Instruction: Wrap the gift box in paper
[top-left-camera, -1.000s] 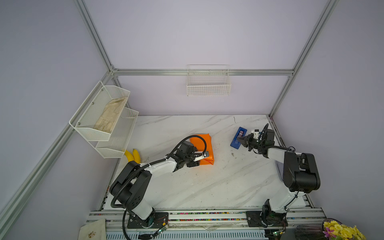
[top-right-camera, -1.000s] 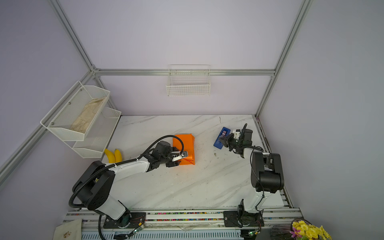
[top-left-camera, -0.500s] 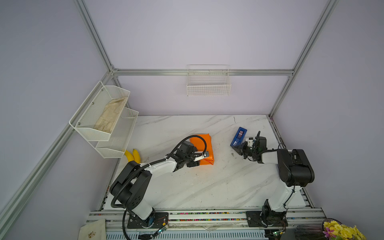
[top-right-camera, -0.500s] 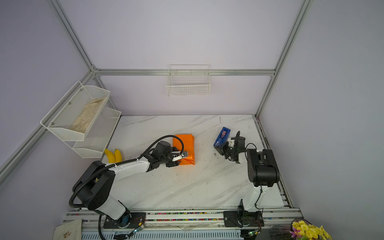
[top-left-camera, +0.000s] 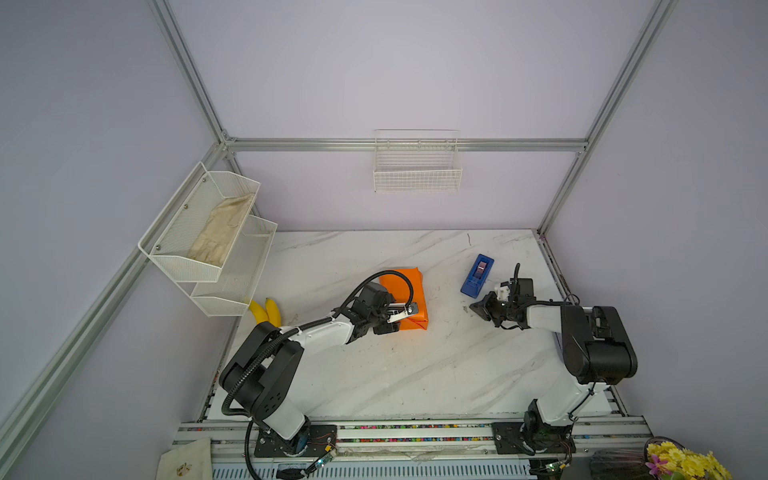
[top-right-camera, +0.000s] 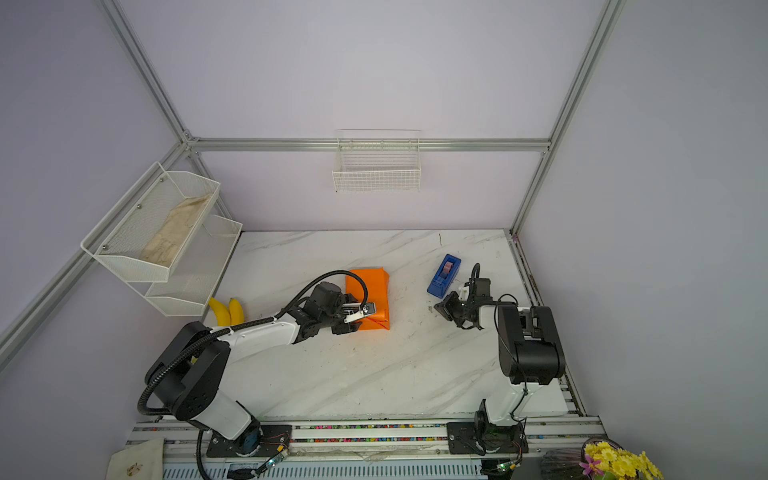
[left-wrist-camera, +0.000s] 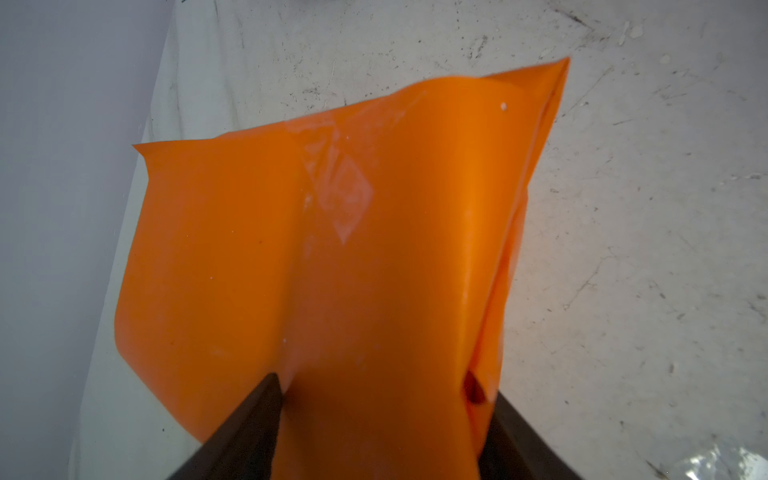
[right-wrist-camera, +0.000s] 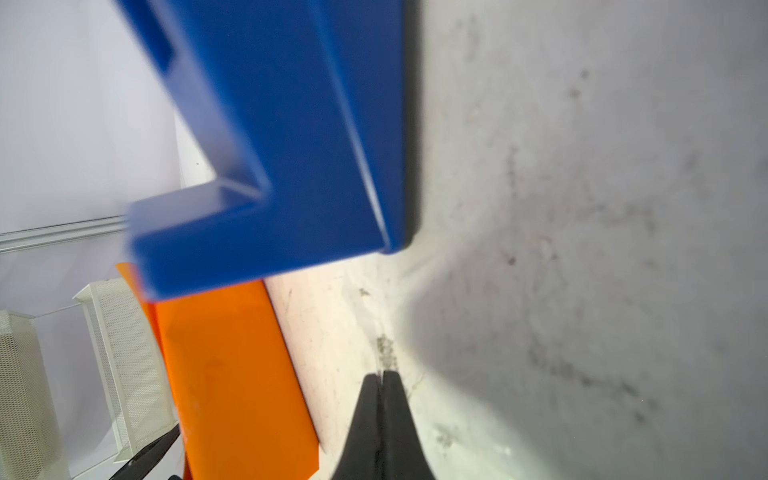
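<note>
The orange paper (top-left-camera: 409, 286) (top-right-camera: 374, 286) lies folded into a block-shaped parcel in the middle of the marble table (top-left-camera: 415, 374). The gift box is hidden under it. My left gripper (top-left-camera: 409, 309) (top-right-camera: 368, 309) reaches over the parcel's near end. In the left wrist view its jaws (left-wrist-camera: 384, 388) press on both sides of a raised orange ridge of paper (left-wrist-camera: 374, 208). My right gripper (top-left-camera: 473, 308) (top-right-camera: 437, 308) (right-wrist-camera: 382, 374) is shut, low over the table, just in front of the blue tape dispenser (top-left-camera: 477, 276) (right-wrist-camera: 270, 145).
Two bananas (top-left-camera: 266, 311) lie at the table's left edge below a two-tier white mesh shelf (top-left-camera: 208, 237) holding a cloth. A white wire basket (top-left-camera: 417, 170) hangs on the back wall. Yellow flowers (top-left-camera: 685, 461) stand at the front right corner.
My right gripper has drawn back from beside the tape dispenser, toward the front and slightly left, staying shut. The left arm and the parcel have not moved.
</note>
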